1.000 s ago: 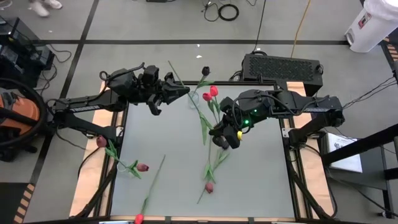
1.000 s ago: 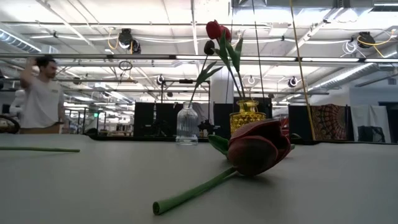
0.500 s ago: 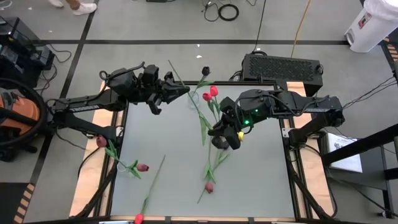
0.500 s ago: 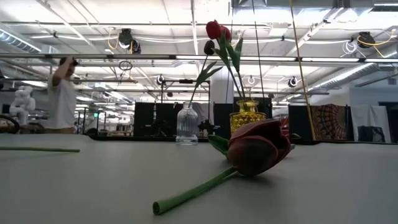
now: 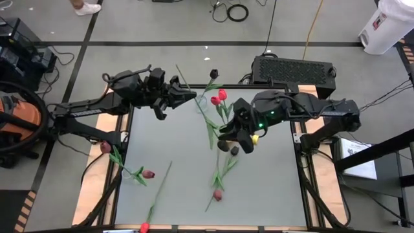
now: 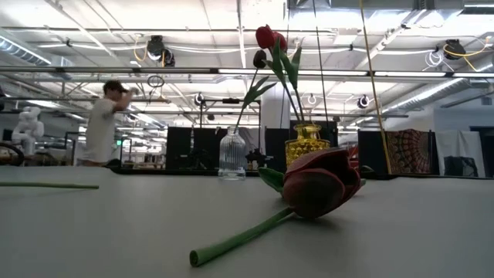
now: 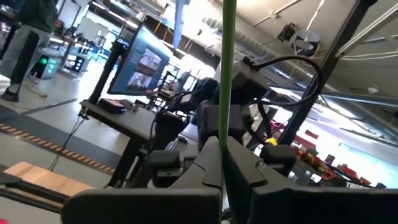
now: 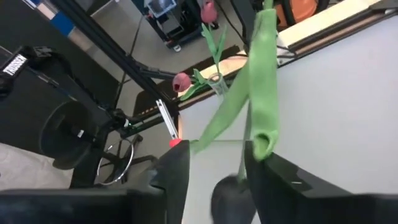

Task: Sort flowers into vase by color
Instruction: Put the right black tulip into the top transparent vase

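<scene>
Gripping a green stem (image 7: 228, 74) between closed fingers, the left gripper (image 5: 183, 96) sat at the table's far edge, stem running diagonally across the clear vase (image 6: 231, 153). The right gripper (image 5: 234, 139) held mid-table, opening around a leafy tulip stem (image 8: 261, 81); its head was probably dark. Yellow vase (image 6: 306, 144) lay just beyond, nearer the right arm.

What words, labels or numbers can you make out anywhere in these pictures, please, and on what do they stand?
No text can be read with confidence.
Monitor: screen content too blurred.
Red strip: white lettering, cut off and blurred.
Dark post: white lettering, not legible.
</scene>
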### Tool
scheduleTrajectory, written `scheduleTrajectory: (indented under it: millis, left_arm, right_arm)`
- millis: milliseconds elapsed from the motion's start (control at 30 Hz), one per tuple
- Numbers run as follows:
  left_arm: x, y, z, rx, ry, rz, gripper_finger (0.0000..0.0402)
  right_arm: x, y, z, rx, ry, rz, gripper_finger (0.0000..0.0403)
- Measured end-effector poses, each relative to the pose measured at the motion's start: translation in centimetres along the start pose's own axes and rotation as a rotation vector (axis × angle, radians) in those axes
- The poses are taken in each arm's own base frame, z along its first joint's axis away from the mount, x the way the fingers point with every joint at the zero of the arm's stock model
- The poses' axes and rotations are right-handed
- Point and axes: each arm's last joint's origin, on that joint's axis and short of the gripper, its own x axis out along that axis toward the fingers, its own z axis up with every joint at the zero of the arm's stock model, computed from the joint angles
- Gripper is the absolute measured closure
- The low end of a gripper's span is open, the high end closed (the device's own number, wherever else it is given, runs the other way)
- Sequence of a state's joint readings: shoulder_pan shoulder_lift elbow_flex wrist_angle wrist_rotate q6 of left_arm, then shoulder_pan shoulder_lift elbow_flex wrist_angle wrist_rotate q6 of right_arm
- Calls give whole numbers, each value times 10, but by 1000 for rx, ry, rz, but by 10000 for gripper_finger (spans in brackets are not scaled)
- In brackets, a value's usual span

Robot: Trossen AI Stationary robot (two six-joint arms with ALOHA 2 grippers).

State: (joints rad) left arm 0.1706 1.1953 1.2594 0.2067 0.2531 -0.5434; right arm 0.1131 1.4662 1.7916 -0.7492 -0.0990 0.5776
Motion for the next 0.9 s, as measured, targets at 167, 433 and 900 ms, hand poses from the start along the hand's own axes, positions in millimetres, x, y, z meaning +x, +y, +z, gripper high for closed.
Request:
scheduleTrajectory:
  millis: [167, 433, 900]
  left_arm:
    - [-7, 3, 7, 8, -27, 27, 400]
    - [-13, 2, 29, -78, -130, 27, 401]
    - [-21, -24, 68, -114, -262, -67, 402]
  right_arm:
    - [-22, 3, 2, -27, -36, 13, 248]
    - [-53, 6, 5, -158, -144, -51, 247]
    - [-61, 3, 14, -414, -299, -301, 248]
